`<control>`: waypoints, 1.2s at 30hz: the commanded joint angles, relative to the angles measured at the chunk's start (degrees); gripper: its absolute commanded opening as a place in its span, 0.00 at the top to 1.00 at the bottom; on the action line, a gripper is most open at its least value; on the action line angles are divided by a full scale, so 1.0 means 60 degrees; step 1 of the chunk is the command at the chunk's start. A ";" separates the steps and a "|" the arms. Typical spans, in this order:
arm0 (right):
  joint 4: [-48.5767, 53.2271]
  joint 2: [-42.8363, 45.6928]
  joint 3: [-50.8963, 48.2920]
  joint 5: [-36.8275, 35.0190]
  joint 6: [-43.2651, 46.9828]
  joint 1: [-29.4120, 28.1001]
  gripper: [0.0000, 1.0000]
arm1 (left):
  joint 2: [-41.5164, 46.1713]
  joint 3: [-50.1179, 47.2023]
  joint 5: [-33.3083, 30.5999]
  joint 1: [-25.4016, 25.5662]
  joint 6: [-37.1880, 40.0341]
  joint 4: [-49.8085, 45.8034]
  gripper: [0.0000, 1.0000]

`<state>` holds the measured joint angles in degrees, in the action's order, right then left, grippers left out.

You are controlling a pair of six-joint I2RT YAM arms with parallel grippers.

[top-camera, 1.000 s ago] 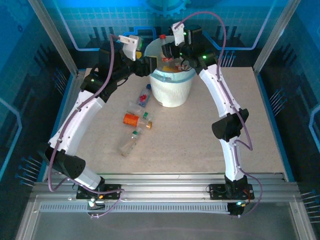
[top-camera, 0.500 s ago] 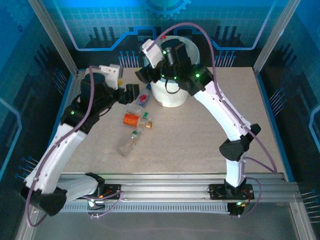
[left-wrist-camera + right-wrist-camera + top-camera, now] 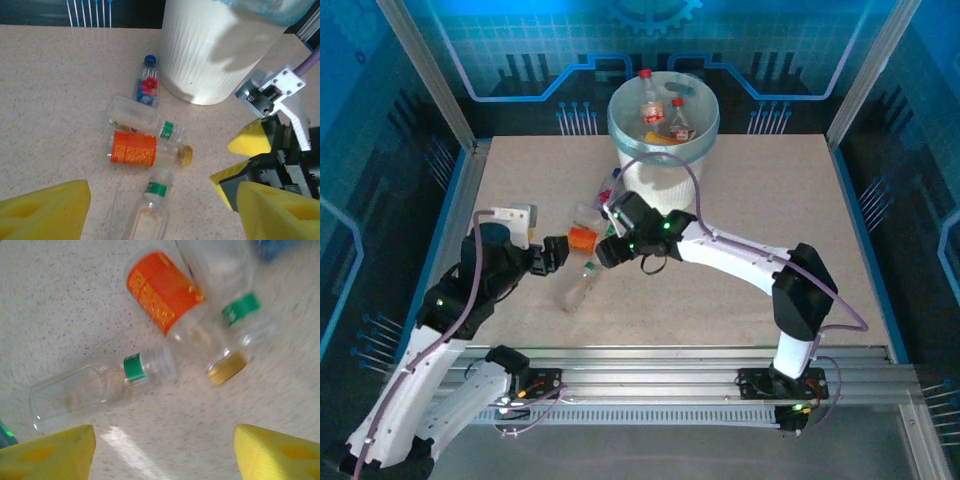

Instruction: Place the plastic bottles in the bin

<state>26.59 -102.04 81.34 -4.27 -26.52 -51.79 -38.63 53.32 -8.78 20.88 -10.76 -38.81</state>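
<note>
Top external shows bottles (image 3: 646, 100) inside the bin (image 3: 712, 112).

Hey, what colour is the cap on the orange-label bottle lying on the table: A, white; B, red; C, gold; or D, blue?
C: the orange-label bottle lies on its side on the table, and the left wrist view shows a gold cap at the end of its neck.

Speckled beige tabletop (image 3: 800, 200), white ribbed bin (image 3: 210, 50) with translucent light-blue liner, clear bottle with orange label and gold cap (image 3: 134, 149), clear bottle with green neck band (image 3: 100, 387), blue-capped bottle with pink-red flower label (image 3: 147, 86), red-capped bottles in the bin (image 3: 645, 95), yellow-tipped left hand (image 3: 160, 215) and right hand (image 3: 165, 455).
</note>
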 commanded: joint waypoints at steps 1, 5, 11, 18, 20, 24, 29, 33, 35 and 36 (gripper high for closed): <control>-0.1798 -0.0105 -0.0603 -0.0024 -0.3229 -0.0097 0.25 | 0.0238 -0.0227 -0.0375 -0.0096 -0.0271 -0.0174 0.22; -0.2623 -0.0658 -0.0831 0.0251 -0.4934 -0.0099 0.24 | 0.0220 -0.0272 -0.0369 -0.0082 -0.0257 -0.0185 0.22; -0.3669 -0.1347 -0.1091 0.0434 -0.6811 -0.0120 0.24 | 0.0228 -0.0345 -0.0394 -0.0084 -0.0205 -0.0173 0.22; -0.4324 -0.1994 -0.1183 0.0353 -0.7753 -0.0157 0.26 | 0.0257 -0.0426 -0.0403 -0.0094 -0.0169 -0.0136 0.22; -0.4419 -0.2158 -0.1195 0.0365 -0.7983 -0.0179 0.27 | 0.0250 -0.0460 -0.0398 -0.0086 -0.0173 -0.0106 0.22; -0.4620 -0.2478 -0.1216 0.0391 -0.8342 -0.0187 0.27 | 0.0257 -0.0482 -0.0398 -0.0085 -0.0169 -0.0095 0.22; -0.4936 -0.2908 -0.1079 0.0709 -0.8623 -0.0196 0.29 | 0.0267 -0.0521 -0.0375 -0.0092 -0.0184 -0.0119 0.22; -0.5043 -0.3089 -0.1076 0.0732 -0.8748 -0.0242 0.31 | 0.0295 -0.0537 -0.0368 -0.0091 -0.0198 -0.0135 0.22; -0.5110 -0.3119 -0.1128 0.0733 -0.8803 -0.0233 0.33 | 0.0323 -0.0550 -0.0367 -0.0083 -0.0210 -0.0150 0.22; -0.5167 -0.3120 -0.1162 0.0712 -0.8820 -0.0228 0.35 | 0.0330 -0.0544 -0.0368 -0.0086 -0.0217 -0.0139 0.22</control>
<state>-2.68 -118.96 74.61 0.03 -77.69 -52.23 -37.36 50.50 -10.31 20.82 -11.73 -39.66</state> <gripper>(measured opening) 0.663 0.778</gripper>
